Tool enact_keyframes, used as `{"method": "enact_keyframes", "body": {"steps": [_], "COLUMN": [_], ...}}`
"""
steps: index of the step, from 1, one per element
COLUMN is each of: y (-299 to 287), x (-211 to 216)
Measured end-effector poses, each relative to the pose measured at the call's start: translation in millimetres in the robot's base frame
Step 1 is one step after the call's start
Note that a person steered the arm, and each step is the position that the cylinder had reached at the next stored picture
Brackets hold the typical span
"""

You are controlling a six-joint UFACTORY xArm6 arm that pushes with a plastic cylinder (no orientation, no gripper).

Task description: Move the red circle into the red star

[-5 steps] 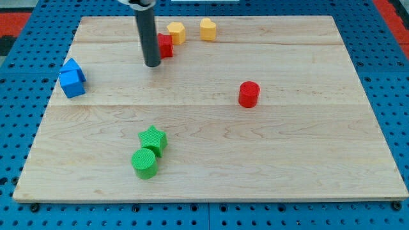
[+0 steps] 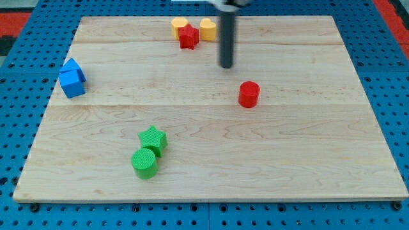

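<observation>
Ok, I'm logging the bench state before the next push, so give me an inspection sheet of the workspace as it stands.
Surface: wooden board, flat, on a blue pegboard.
Job's things: red circle stands alone right of centre; red star sits near the view's top, touching or nearly touching the two yellow blocks.
Clutter: yellow block and yellow heart-like block flank the star; two blue blocks together at the view's left; green star against the green circle below.
Grippers: none fitted; my tip is moving above and slightly left of the red circle, apart from it.
Cables: nothing seen.
Surroundings: red patches at the view's top corners.
</observation>
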State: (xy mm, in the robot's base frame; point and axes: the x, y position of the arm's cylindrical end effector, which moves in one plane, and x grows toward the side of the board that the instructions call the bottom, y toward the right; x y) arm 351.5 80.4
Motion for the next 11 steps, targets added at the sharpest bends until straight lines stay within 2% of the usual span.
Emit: {"method": "enact_keyframes", "body": {"steps": [1,2,4,5,6,11], "y": [41.9,8.9,-77.2,-74.4,-96.0,-94.8], "x": [80.2,97.7,-41.7,-13.1,-8.8,-8.8]}}
